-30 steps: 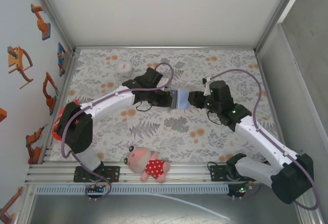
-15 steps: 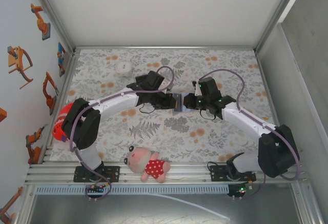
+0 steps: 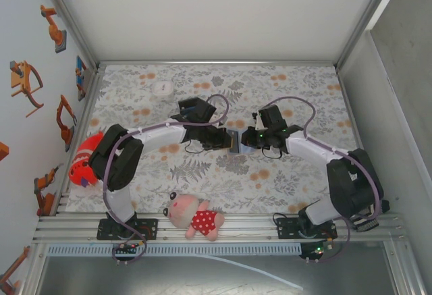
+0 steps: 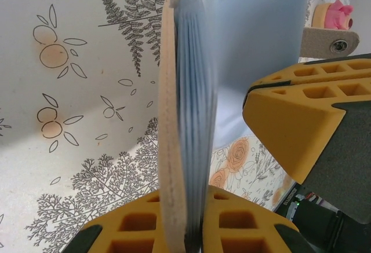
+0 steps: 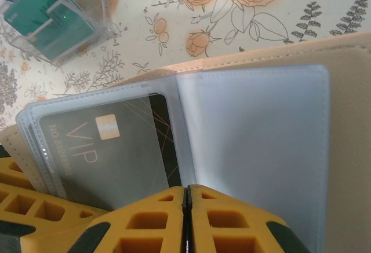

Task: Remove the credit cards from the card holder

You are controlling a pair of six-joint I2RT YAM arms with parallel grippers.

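Observation:
The card holder [image 3: 235,140], tan leather with blue-grey clear sleeves, is held up above the mid-table between both grippers. My left gripper [image 4: 194,235] is shut on its tan cover and sleeve stack [image 4: 185,120], seen edge-on. The snap tab [image 4: 327,40] sticks out at the upper right. My right gripper [image 5: 186,206] is shut, its yellow fingers pinching a thin clear sleeve edge [image 5: 179,166] at the fold. A dark credit card marked VIP [image 5: 107,149] sits inside the sleeve to the left. The right gripper's finger [image 4: 290,125] shows beside the open sleeve.
A clear box of teal cards [image 5: 52,21] stands on the floral table beyond the holder. A pink plush toy [image 3: 194,217] lies by the near rail, a red object [image 3: 82,163] at the left edge, a small white thing [image 3: 162,88] far left.
The right gripper moved left onto the card holder and shut. Both arms drew in closer, with the holder shifting slightly toward the near side.

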